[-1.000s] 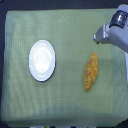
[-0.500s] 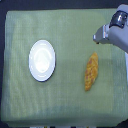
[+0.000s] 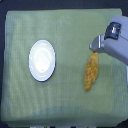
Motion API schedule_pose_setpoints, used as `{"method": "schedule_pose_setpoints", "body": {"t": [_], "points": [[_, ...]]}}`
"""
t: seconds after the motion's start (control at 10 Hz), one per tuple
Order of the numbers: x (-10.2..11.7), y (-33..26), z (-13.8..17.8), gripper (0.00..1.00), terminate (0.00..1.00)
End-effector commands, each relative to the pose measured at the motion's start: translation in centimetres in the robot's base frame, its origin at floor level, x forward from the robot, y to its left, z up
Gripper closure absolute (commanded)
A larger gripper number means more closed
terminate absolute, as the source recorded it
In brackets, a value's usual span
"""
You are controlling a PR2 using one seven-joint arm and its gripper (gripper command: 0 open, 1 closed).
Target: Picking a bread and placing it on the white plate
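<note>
On green cloth (image 3: 65,105): 1 bread (image 3: 91,73), 1 white plate (image 3: 42,60).

Open green cloth-covered worktop (image 3: 65,100) lies between the white plate (image 3: 42,60) at centre left and the bread (image 3: 91,73) at right. Nothing stands on that stretch. The gripper (image 3: 95,47) crowds the bread's upper end.

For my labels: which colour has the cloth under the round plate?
Pale green woven cloth, clearest in the exterior view.
</note>
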Motion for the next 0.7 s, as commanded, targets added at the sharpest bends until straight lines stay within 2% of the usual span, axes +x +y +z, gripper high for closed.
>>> {"method": "schedule_pose_setpoints", "body": {"t": [0.0, 0.2, 0.6], "points": [[-3.8, 2.2, -4.4, 0.00, 0.00], [-4.3, 2.2, -6.0, 0.00, 0.00], [-3.8, 2.3, -10.5, 0.00, 0.00]]}}
